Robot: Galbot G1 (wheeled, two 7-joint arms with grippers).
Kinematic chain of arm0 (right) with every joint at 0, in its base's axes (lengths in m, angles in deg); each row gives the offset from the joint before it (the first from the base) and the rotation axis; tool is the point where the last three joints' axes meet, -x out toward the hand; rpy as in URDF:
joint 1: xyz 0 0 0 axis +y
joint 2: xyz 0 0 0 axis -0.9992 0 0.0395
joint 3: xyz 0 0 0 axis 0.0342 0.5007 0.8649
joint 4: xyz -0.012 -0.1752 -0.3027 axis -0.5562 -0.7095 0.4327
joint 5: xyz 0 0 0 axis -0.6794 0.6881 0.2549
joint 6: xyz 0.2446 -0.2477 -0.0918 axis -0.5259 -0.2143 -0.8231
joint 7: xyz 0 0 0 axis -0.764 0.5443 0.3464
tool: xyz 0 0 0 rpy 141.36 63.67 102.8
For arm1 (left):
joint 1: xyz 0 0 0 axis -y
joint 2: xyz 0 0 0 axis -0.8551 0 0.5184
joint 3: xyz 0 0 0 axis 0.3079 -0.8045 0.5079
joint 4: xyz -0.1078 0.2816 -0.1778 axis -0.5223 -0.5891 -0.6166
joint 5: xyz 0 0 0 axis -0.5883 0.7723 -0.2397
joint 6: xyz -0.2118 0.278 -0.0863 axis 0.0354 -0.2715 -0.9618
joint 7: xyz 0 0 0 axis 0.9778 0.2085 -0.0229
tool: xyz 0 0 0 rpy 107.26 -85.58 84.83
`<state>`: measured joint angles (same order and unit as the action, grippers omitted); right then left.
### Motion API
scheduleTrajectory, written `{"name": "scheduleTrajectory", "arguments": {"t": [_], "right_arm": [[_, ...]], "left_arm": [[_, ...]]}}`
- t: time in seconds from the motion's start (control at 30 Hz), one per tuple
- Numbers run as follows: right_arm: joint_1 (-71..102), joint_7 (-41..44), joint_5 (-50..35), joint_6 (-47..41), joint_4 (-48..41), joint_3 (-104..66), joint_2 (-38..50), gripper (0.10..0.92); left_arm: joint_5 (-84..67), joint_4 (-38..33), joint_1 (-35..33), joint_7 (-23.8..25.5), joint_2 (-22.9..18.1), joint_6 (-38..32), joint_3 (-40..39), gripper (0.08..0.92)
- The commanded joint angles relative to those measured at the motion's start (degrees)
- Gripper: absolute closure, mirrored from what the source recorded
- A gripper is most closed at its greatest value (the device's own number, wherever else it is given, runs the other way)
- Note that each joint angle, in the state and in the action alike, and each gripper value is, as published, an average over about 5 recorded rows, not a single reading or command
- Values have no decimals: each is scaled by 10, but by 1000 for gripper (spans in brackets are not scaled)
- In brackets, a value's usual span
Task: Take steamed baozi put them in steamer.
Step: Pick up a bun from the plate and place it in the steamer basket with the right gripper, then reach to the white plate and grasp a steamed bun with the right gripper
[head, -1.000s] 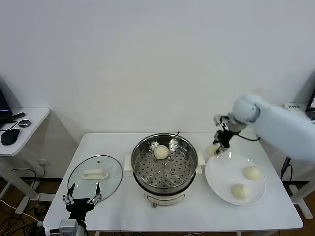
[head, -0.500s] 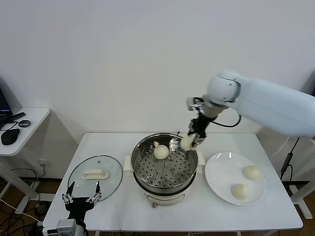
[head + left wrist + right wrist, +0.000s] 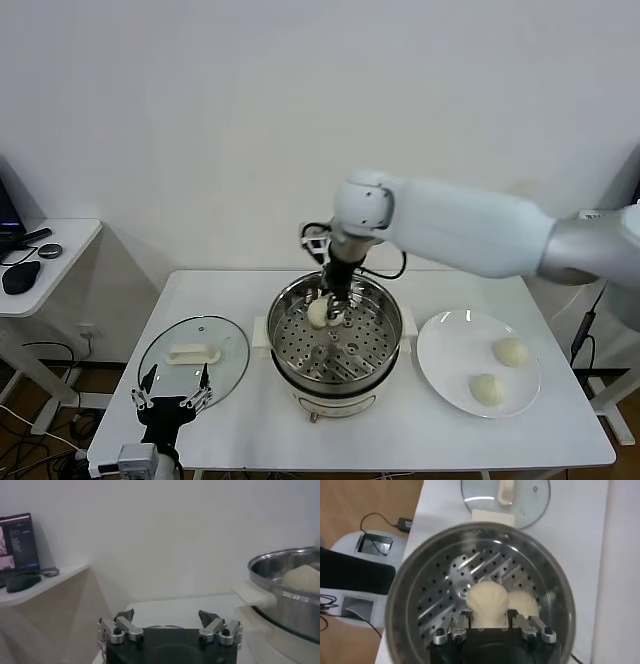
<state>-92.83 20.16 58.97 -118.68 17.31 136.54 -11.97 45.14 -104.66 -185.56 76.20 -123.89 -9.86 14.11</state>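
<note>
Over the steamer (image 3: 335, 345), my right gripper (image 3: 489, 625) is clenched on a baozi (image 3: 486, 601), hanging just above the perforated tray beside a second bun (image 3: 522, 603) already resting there. Two more buns (image 3: 511, 351) wait on the white plate (image 3: 445, 355), so I judge the job near halfway. My left gripper (image 3: 169, 627) idles spread wide by the glass lid (image 3: 193, 357).

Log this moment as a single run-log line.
right gripper: shut on bun, over steamer | another bun inside | two buns on plate | left gripper: open, idle by lid
</note>
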Motion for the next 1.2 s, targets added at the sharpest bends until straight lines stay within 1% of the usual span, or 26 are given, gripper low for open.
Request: {"name": "scheduleTrajectory", "arguments": {"t": [0.03,0.23,0.4,0.5,0.8,0.87,0.97,1.03,1.2], "right_arm": [[38,-23,18,-20,-37,8,-65,576],[65,-34,33,-20,-66,-6,-91,575],[69,-36,41,-20,-69,-6,-101,569],[68,-40,40,-20,-65,-5,-98,517],[50,-45,38,-21,-18,-12,-55,263],[35,-34,37,-19,-4,-22,-35,223],[1,-7,35,-10,22,-39,11,205],[-27,12,36,12,47,-46,57,203],[-87,68,50,80,108,-69,218,203]], "left_arm": [[-3,1,1,0,1,1,-1,177],[-6,4,3,1,1,1,-1,177],[-6,-1,1,1,0,1,-1,177],[-7,-2,2,1,1,1,0,177],[-8,-2,4,2,-1,1,0,177],[-8,1,6,4,-3,2,0,177],[-7,6,8,7,-5,4,-1,177],[-7,6,6,8,-4,5,-1,177],[-8,4,1,9,-1,5,4,177]]}}
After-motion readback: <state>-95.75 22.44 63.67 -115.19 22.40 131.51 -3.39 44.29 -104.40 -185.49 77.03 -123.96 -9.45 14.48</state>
